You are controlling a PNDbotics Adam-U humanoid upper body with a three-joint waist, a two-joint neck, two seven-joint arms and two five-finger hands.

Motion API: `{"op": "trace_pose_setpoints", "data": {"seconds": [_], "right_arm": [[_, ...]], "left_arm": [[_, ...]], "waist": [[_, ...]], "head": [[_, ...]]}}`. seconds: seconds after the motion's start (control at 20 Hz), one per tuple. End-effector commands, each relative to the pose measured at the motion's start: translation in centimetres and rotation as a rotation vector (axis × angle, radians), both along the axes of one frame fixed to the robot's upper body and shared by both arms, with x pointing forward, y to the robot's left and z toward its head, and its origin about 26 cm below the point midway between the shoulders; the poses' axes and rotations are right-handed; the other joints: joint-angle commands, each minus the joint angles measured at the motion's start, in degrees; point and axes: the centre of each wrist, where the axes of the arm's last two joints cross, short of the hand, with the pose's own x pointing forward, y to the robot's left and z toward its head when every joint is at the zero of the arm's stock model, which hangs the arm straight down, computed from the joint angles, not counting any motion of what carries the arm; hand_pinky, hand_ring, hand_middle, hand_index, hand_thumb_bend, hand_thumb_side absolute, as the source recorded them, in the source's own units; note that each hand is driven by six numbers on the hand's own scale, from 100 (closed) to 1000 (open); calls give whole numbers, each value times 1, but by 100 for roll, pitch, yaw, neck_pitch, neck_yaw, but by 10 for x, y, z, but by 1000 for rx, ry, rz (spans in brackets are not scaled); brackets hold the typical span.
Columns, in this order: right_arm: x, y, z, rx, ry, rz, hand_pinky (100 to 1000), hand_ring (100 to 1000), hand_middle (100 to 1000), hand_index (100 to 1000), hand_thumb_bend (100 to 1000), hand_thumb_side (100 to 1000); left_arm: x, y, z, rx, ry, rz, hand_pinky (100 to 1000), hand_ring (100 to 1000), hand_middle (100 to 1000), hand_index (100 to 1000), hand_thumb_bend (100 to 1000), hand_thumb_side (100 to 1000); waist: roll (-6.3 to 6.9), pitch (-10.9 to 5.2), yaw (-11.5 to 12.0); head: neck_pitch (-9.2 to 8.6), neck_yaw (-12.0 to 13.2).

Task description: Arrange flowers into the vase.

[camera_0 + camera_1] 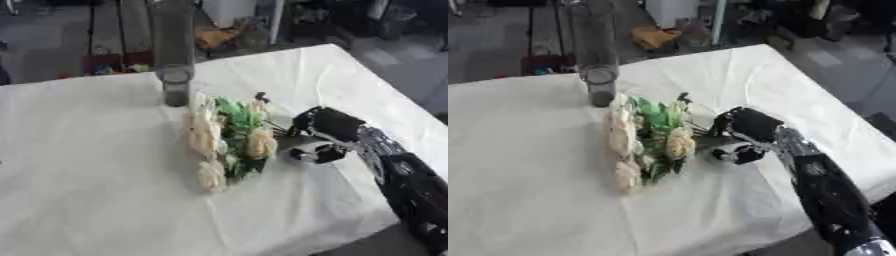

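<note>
Black right hand (322, 131) sits at the bouquet's three o'clock, fingers open beside the stems. Cream roses with green leaves (227, 142) lie flat on the white cloth-covered table (87, 175), tall clear glass vase (175, 75) at their twelve.

A white cloth-covered table (87, 190) stands before a cluttered grey floor (44, 40).

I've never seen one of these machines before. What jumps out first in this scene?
A bunch of cream flowers with green leaves lies on its side in the middle of the white-covered table. The robot's black right hand reaches in from the right, at the stem end of the bunch; it is open, not holding the stems. Just behind the flowers stands a tall clear vase, with no flowers in it.
</note>
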Motion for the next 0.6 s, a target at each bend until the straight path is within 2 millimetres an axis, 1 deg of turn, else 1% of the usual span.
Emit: {"op": "trace_pose_setpoints", "data": {"seconds": [0.05, 0.35, 0.6], "right_arm": [[1, -11, 7, -2, -32, -6, 449, 312, 342, 593, 438, 197], [-1, -16, 4, 33, -46, -21, 410, 273, 296, 509, 418, 208], [-3, -18, 2, 62, -56, -32, 393, 254, 275, 487, 415, 204]], "left_arm": [[1, 1, 7, 8, -20, -5, 591, 622, 750, 811, 755, 794], [1, 1, 7, 8, -21, -5, 592, 624, 750, 811, 754, 794], [1, 1, 7, 7, -21, -4, 591, 625, 750, 811, 754, 794]], "waist": [[21, -37, -11], [24, -39, -14], [25, -42, -17]], "head": [[23, -14], [25, -18], [23, -22]]}}
